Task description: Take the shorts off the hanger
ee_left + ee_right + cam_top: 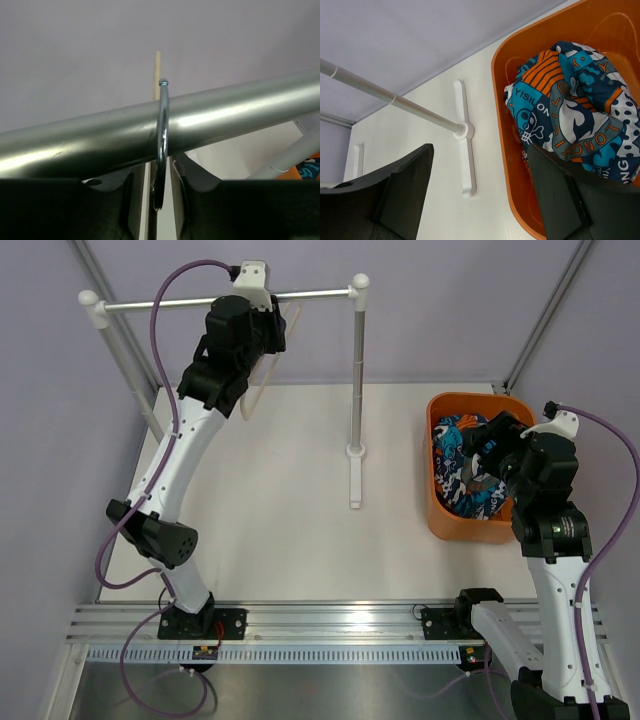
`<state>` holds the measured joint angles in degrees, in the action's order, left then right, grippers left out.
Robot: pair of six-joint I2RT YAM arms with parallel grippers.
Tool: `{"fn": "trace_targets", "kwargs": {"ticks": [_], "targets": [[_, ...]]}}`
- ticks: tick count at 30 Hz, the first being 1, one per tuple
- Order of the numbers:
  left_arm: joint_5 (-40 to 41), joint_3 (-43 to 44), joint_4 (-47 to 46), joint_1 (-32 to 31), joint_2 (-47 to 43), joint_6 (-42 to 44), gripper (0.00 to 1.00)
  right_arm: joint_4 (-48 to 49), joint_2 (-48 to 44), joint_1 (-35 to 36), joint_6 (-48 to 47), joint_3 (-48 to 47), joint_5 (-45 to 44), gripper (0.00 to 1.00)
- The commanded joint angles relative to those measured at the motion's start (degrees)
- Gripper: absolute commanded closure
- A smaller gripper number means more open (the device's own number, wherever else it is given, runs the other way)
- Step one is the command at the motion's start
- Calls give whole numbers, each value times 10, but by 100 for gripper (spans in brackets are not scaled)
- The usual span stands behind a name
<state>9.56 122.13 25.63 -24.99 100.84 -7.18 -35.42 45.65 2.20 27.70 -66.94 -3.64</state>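
White tabletop (280, 500), lilac walls (440, 310). From above, the left arm (190, 450) reaches up to the far silver rail (180, 305), with the left gripper (265, 335) at the hanger (262, 383). The shorts (468, 475) lie in the orange bin (440, 525) on the right. Left wrist: the hook (162, 125) sits between the fingers (197, 187); grip unclear. Right wrist: the right gripper (480, 150) is spread and empty, and the shorts read "YISILON".

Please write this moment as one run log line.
shorts: in orange bin, off hanger | hanger: hooked on rail | left gripper: at hanger | right gripper: open over bin
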Motion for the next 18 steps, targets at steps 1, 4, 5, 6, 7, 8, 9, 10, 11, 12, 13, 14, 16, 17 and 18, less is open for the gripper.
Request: {"fn": "trace_targets", "kwargs": {"ticks": [1, 4, 5, 6, 7, 8, 9, 10, 11, 12, 13, 14, 16, 17, 18], "targets": [[-9, -2, -38, 3, -47, -3, 67, 10, -6, -1, -13, -5, 14, 15], [4, 0, -23, 3, -68, 1, 51, 12, -9, -1, -14, -7, 15, 12], [7, 0, -13, 3, -74, 3, 40, 15, -8, 0, -14, -7, 17, 11], [11, -2, -8, 3, -81, 5, 33, 16, -9, -1, -14, -7, 21, 10], [13, -6, -6, 3, -88, 8, 28, 18, -8, -1, -14, -6, 23, 9], [14, -18, -1, 2, -106, 9, 20, 20, -7, 0, -14, -7, 25, 8], [13, -25, 0, 3, -115, 10, 16, 21, -6, -1, -14, -7, 28, 7], [12, -40, 3, 3, -134, 9, 12, 23, -4, -1, -14, -8, 29, 6], [10, -49, 8, 3, -143, 9, 10, 23, -3, 0, -14, -8, 30, 5], [7, -58, 10, 3, -155, 4, 5, 23, -3, -1, -15, -8, 29, 3], [5, -70, 14, 2, -166, 0, 1, 24, -3, -1, -18, -9, 29, 1], [5, -97, 24, 2, -192, -5, 1, 25, -3, -1, -18, -8, 30, 0], [11, -135, 31, 0, -223, -21, 1, 28, -6, -1, -24, -7, 33, 0], [17, -182, 35, -1, -259, -25, 1, 32, -8, -1, -25, -7, 34, 1], [27, -209, 35, -2, -280, -33, 1, 34, -11, -1, -27, -6, 34, 0]]}}
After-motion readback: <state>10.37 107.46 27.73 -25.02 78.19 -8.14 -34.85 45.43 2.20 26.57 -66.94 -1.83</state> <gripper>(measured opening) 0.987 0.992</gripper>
